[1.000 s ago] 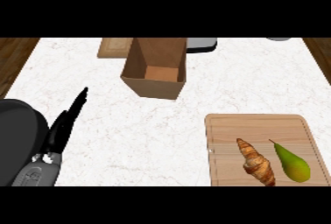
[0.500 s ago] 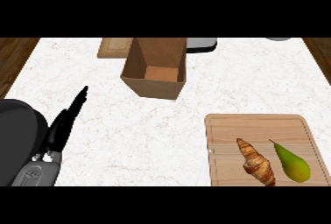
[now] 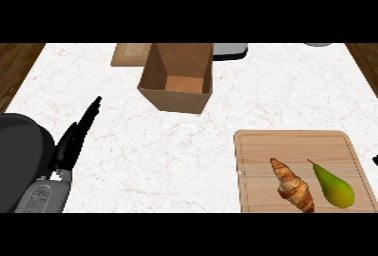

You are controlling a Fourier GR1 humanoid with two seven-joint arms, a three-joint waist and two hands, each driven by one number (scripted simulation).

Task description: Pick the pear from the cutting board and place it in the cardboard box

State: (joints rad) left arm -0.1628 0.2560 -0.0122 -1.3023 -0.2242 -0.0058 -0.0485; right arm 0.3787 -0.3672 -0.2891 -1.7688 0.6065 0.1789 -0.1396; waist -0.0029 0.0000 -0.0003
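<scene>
Two items lie side by side on the cutting board at the lower right of the white marbled surface: a green pear on the right, its narrow stem end pointing up and slightly left, and a brown croissant just beside it on the left. They lie close but apart, with bare wood between them. Nothing is touching the pear.

Well apart from the board, toward the far side of the surface, stands the open cardboard box, its flaps raised and its brown floor visible. Behind it, at its left, lies a flat tan wooden piece, and at its right is a pale object cut by the far edge, too little of it showing to name.

At the lower left, the left hand shows above its grey forearm, with black fingers straight and close together, pointing up and to the right over the surface, holding nothing. At the right edge beside the board is a tiny dark speck, possibly the right hand; I cannot tell its state.
</scene>
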